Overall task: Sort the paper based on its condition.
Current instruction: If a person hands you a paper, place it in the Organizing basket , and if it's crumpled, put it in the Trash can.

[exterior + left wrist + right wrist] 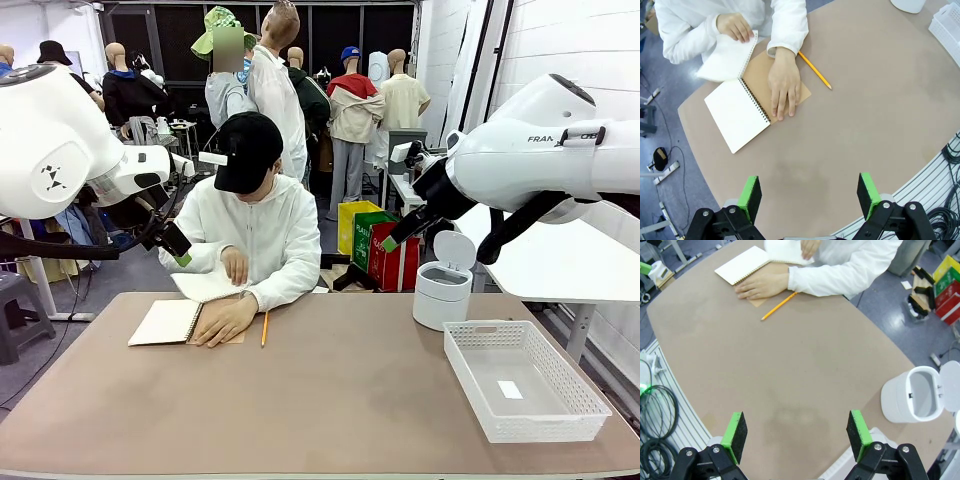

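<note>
My left end effector (810, 196) and right end effector (797, 434) are black, each with 2 green pads (751, 197). The table (340, 400) is dull brown. The notebook (737, 117) shows a white page and kraft-brown cover. The paper (727, 57) is white and the pencil (815, 70) yellow-orange. The bin (438, 298) and lattice-walled basket (470, 365) are white, perhaps off-white.

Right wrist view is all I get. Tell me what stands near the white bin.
Observer: A white basket stands beside the bin, nearer the robot's side.
Operator: Report its contents.
Observer: One small white slip lies on its floor.
Operator: Give me the left claw.
Observer: The left claw is open, above the table, facing the open notebook.
</note>
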